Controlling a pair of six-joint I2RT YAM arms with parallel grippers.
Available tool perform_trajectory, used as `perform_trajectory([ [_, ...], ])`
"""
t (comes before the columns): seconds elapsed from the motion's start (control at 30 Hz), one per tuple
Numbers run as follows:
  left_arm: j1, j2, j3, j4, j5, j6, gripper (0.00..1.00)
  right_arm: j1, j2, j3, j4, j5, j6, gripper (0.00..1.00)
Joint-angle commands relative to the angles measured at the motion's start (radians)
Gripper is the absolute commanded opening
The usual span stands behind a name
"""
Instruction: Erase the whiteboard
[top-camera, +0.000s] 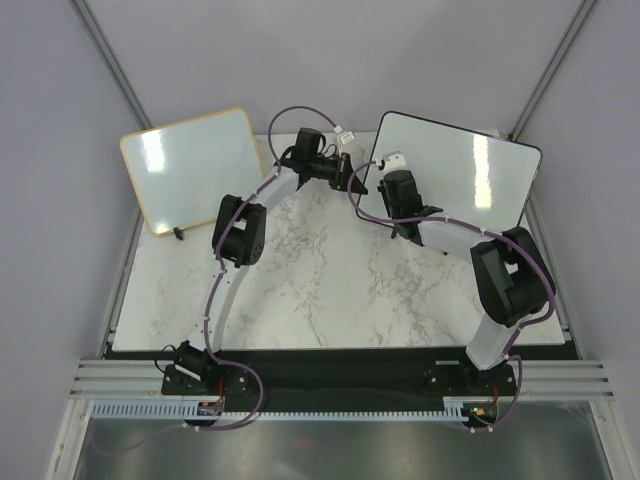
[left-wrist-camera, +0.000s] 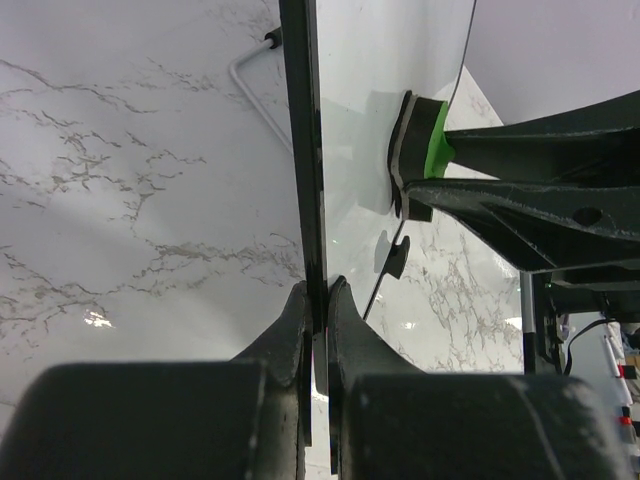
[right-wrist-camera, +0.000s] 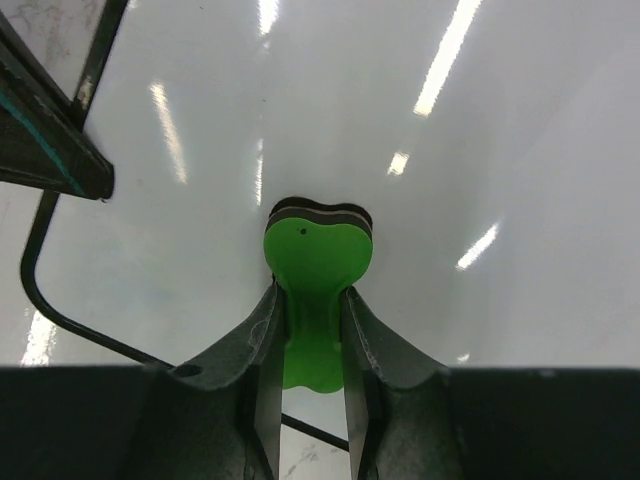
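Two boards sit toward the back of the marble bench (top-camera: 320, 290): the black-framed whiteboard (top-camera: 470, 170) at the back right, reaching past the bench's edge, and a tan-framed board (top-camera: 195, 165) at the back left, well apart from it. The left gripper (left-wrist-camera: 317, 295) is closed on the whiteboard's left edge, its fingers pinching the thin black frame from both faces. The right gripper (right-wrist-camera: 310, 300) is clamped on the green handle of an eraser (right-wrist-camera: 318, 250), whose dark pad lies against the glossy white face, near the held edge. Bright streaks of reflected light cross that face. The left wrist view sees the whiteboard edge-on, with a thin wire foot (left-wrist-camera: 255, 90) showing on its back side. It seems tilted up off the bench rather than lying flat, though the angle is hard to judge.
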Motion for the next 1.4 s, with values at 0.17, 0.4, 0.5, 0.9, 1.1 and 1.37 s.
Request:
perform_trajectory([
  [0.17, -0.012, -0.028, 0.036, 0.031, -0.028, 0.059, 0.02, -0.08, -0.029, 0.072, -0.133, 0.191, -0.013, 0.0],
  [0.4, -0.012, -0.03, 0.036, 0.028, -0.031, 0.067, 0.02, 0.04, 0.081, 0.066, -0.173, 0.089, 0.055, 0.0],
  [0.5, -0.012, -0.031, 0.038, 0.025, -0.034, 0.069, 0.02, 0.107, 0.132, 0.072, -0.204, 0.09, 0.075, 0.0],
  [0.9, -0.012, -0.038, 0.038, 0.023, -0.034, 0.07, 0.02, -0.02, -0.028, -0.026, -0.348, 0.245, 0.309, 0.0],
  [1.1, -0.014, -0.038, 0.039, 0.023, -0.032, 0.07, 0.02, -0.134, -0.089, -0.058, -0.434, 0.254, 0.374, 0.0],
  [1.37, -0.014, -0.038, 0.036, 0.023, -0.022, 0.07, 0.02, -0.123, -0.094, -0.018, -0.39, 0.123, 0.36, 0.0],
])
